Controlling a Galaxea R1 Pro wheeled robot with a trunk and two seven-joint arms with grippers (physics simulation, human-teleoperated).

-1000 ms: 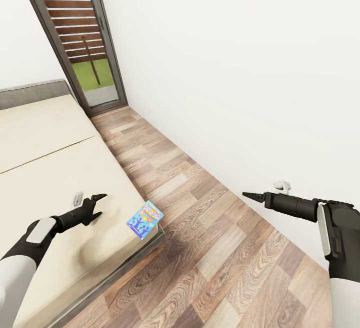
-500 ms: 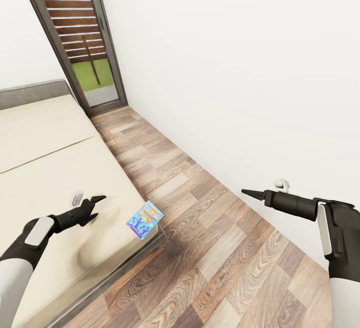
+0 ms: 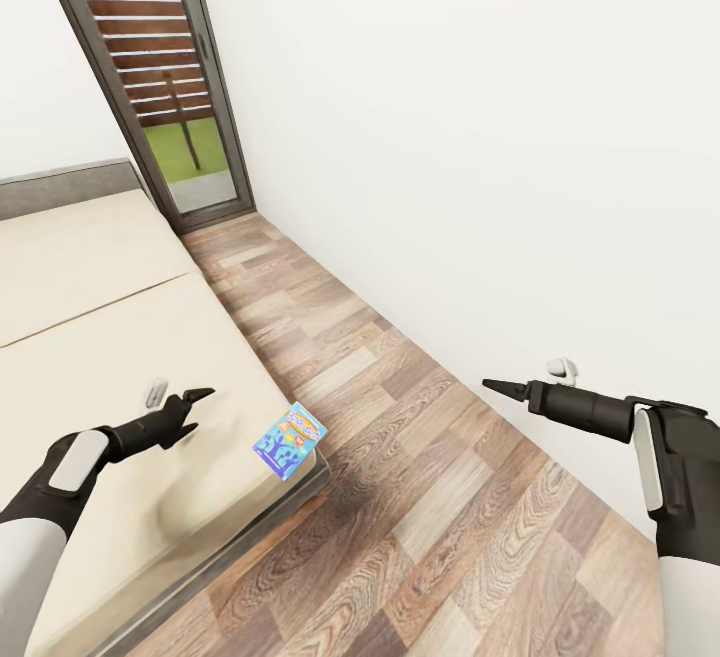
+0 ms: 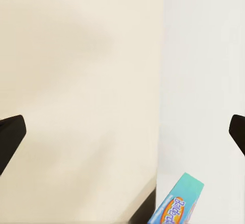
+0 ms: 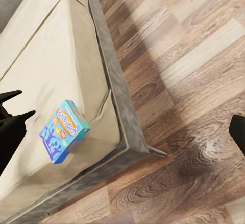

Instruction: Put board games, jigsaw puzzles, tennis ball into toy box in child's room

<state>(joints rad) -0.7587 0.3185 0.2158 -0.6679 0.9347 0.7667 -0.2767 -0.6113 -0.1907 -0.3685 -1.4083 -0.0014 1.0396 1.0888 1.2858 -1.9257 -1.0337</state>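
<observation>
While left claw (image 3: 194, 410) hovers parted over bed (image 3: 90, 337), right claw (image 3: 492, 385) seemingly pinched.

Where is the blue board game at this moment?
In the head view, the blue board game lies at the bed's near corner beside the wood floor, just right of the open left gripper.
</observation>
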